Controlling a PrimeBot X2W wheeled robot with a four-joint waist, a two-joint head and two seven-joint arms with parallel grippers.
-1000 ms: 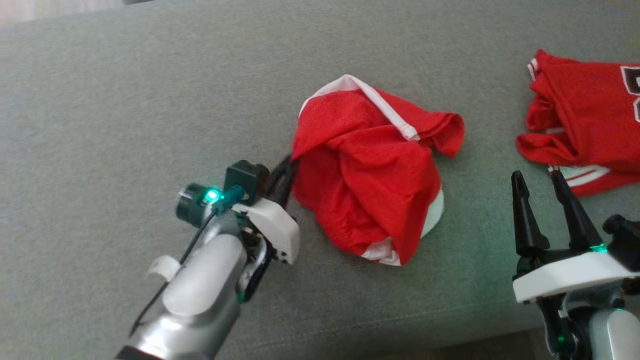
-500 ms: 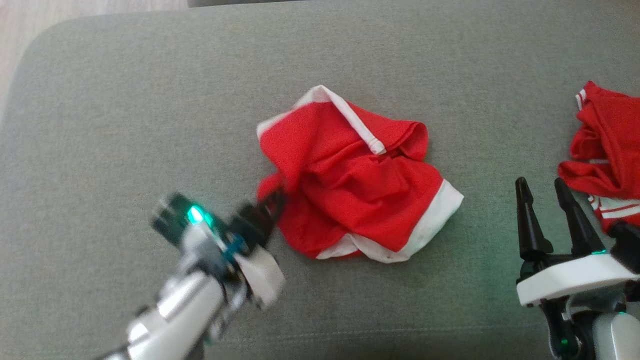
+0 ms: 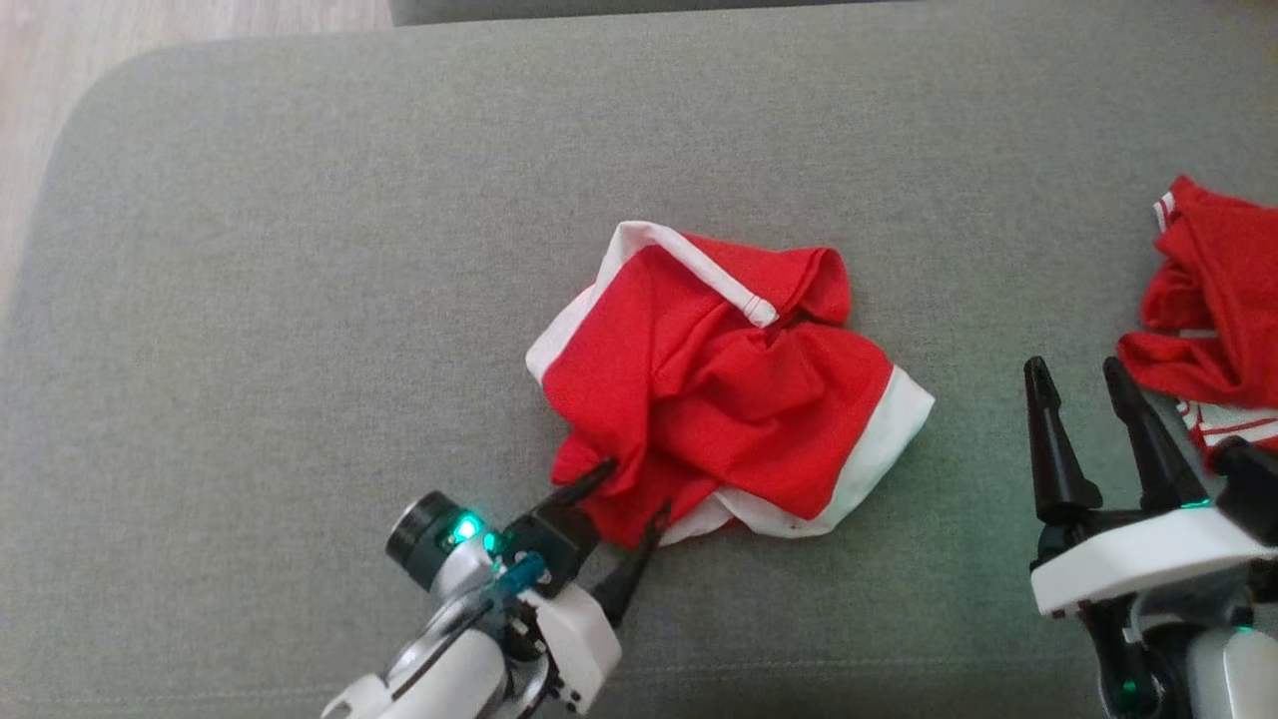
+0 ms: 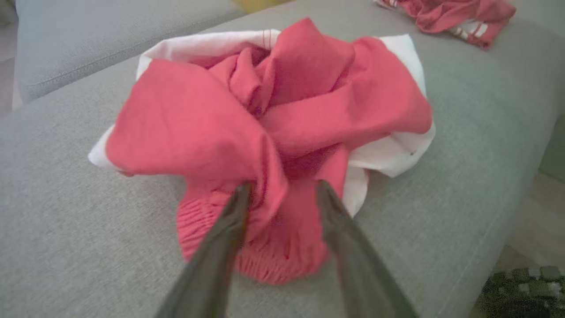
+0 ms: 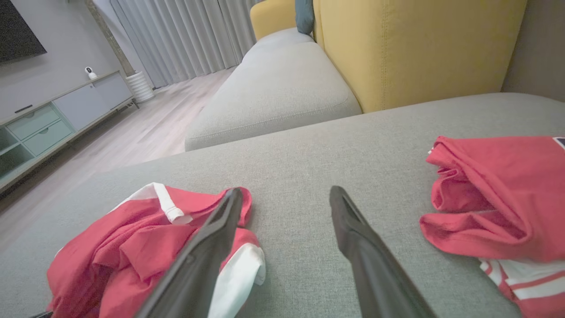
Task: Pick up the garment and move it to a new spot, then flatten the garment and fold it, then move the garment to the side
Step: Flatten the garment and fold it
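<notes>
**Left fingers parted at the hem of the crumpled red garment**

The two dark fingers (image 4: pixel 216 251) of the left gripper (image 3: pixel 637 486) stood partly apart, about halfway spread. A fold of red cloth lay in the gap between them, but they were not pinching it. Their tips rested at the near edge of the garment (image 3: pixel 719 399), right where its gathered elastic band (image 4: pixel 282 260) bunched up on the cushion. One tip touched the fold on one side, and the other sat just beside the cloth on the other side.

The garment itself lay in a rumpled heap near the middle of the grey sofa cushion (image 3: pixel 300 300). It was red, with broad white trim (image 3: pixel 879 449) showing along its far and right-hand edges. It was bunched up, not flat or folded.

Over on the robot's right, the right gripper (image 3: pixel 1076 367) hung above bare cushion with its fingers wide apart and nothing between them. It was well clear of the heap. Beyond it, at the cushion's right end, lay a second red garment (image 3: pixel 1213 300) with white stripes, folded and apart from the first.

From the right wrist I could see a yellow backrest (image 5: pixel 419 44) behind the cushion. Pale wooden floor (image 5: pixel 145 128) ran off toward the curtains.
</notes>
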